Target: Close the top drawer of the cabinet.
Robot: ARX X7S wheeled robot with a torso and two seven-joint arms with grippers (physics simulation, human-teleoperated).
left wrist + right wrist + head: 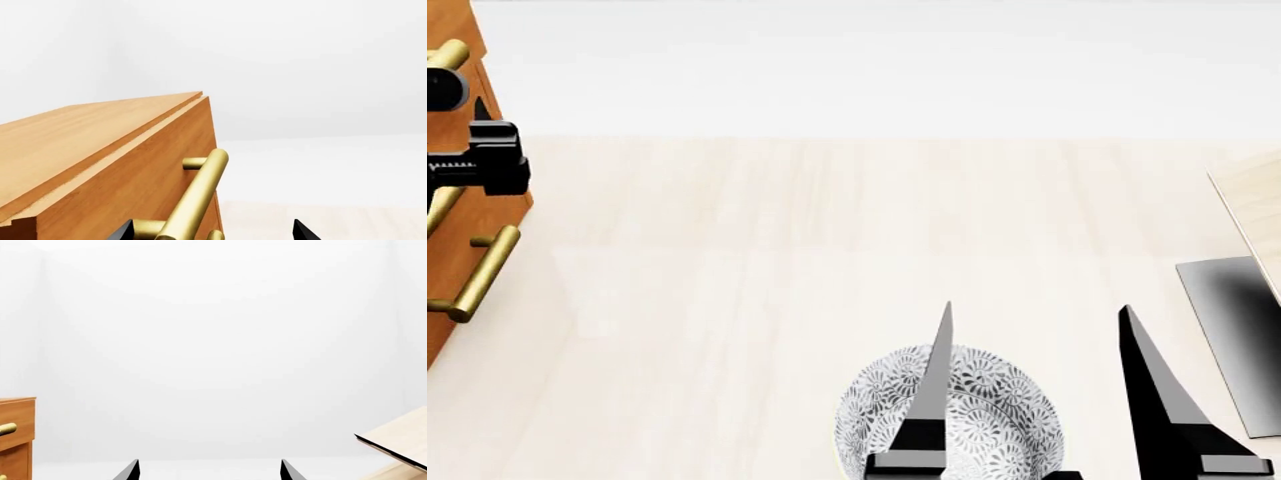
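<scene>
The orange-brown cabinet (67,132) fills the near side of the left wrist view. The top drawer (140,180) has a flat front, and a narrow step shows between it and the cabinet's top. Its brass bar handle (200,192) runs between the two black tips of my left gripper (213,231), which is open around it without touching. In the head view the cabinet (474,215) is at the far left, with my left gripper (487,160) in front of it. My right gripper (1036,310) is open and empty, low on the right; it also shows in the right wrist view (210,469).
A lower drawer's brass handle (481,270) sits below my left gripper. A patterned grey-and-white bowl (988,415) lies under my right gripper. A pale slanted shelf (1248,210) on a black base (1228,320) stands at the right. The floor is pale wood.
</scene>
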